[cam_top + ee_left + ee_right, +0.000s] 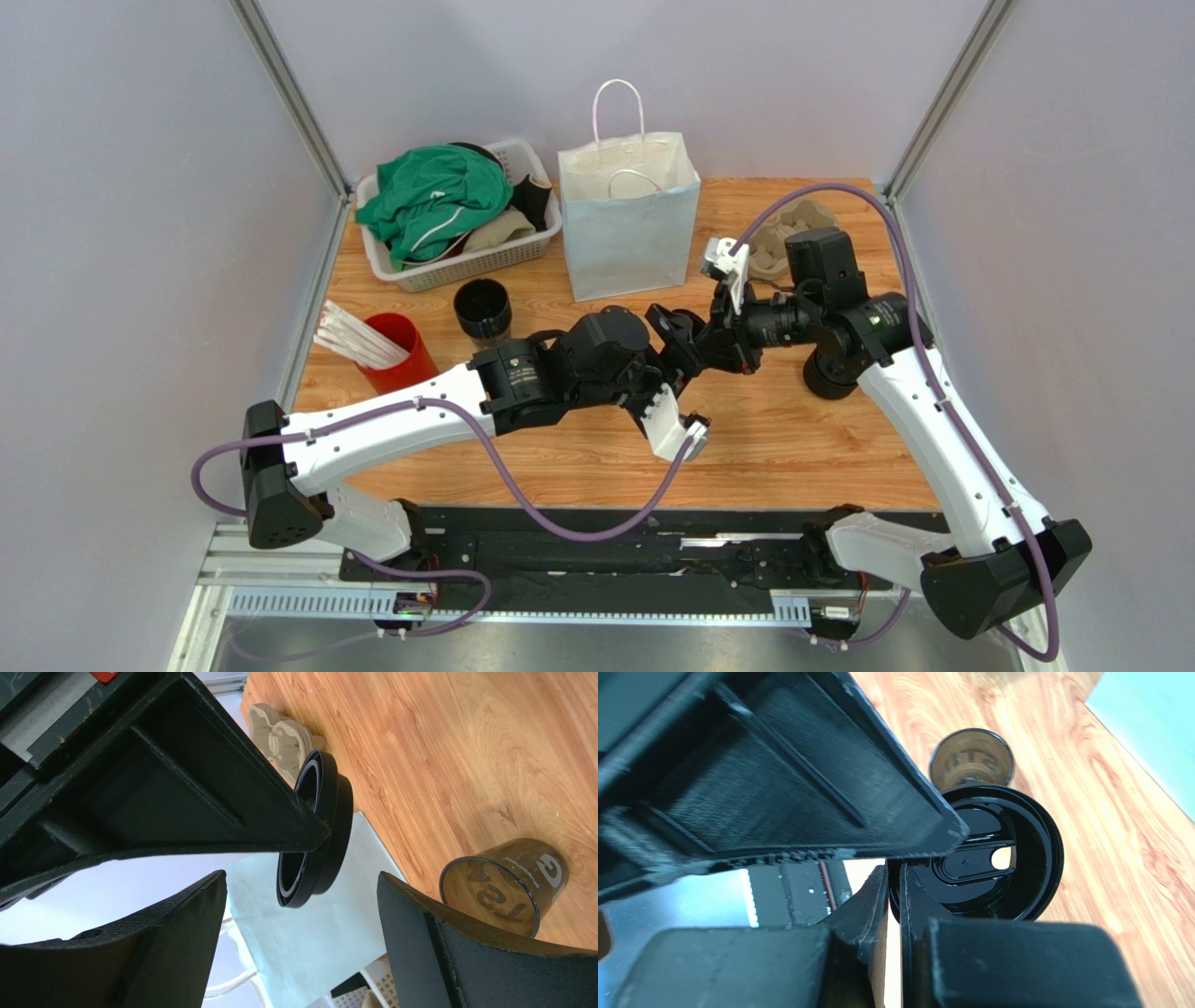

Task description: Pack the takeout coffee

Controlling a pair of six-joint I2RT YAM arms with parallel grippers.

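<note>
Above the middle of the table [786,448], the right gripper [896,882] presses its fingers almost together on the rim of the black lid [1018,882]. It holds the lid on edge in the air, with the sip slot facing that wrist's camera. The left gripper [302,878] faces it with fingers spread wide to either side of the lid, touching nothing as far as I can tell. This reads as a hand-over or re-grip, so the lid can be turned flat for pressing on.

The coffee cup [483,308] it belongs to stands upright and uncovered on the wood, in front of the paper bag and beneath the left arm. The coffee is thus in two parts, neither of them packed. The white paper bag [630,224] stands at the back with its mouth up, which suits lowering the cup in from above.

As for writing, the cup's wall carries a white G-shaped logo with small print beside it, too small to read. Larger pale letters — something like "TS" — show at its mouth, but no whole word can be made out. The bag looks blank.
</note>
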